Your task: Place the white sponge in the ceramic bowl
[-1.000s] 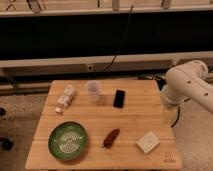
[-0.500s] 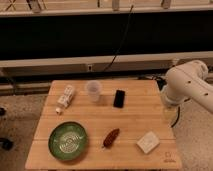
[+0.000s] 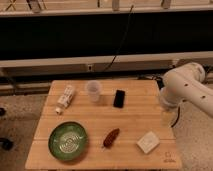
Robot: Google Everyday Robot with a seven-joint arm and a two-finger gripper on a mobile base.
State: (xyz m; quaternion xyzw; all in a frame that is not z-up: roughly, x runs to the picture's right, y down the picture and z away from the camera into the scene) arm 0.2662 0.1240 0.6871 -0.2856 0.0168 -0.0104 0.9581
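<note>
One white sponge (image 3: 148,142) lies front-right on the desk (image 3: 137,114), well apart from the ceramic bowl (image 3: 68,141). Only the arm has moved lately: the gripper (image 3: 168,118) hangs open and empty by the desk's right edge, so the grasp is unstarted.

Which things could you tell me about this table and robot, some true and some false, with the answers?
1. The white sponge lies in the ceramic bowl. False: it lies on the table, right of the empty bowl.
2. A flat black object lies right of the translucent cup. True.
3. The gripper holds the sponge. False: it hangs under the white arm at the table's right edge, apart from the sponge.
4. A reddish-brown object lies between bowl and sponge. True.
</note>
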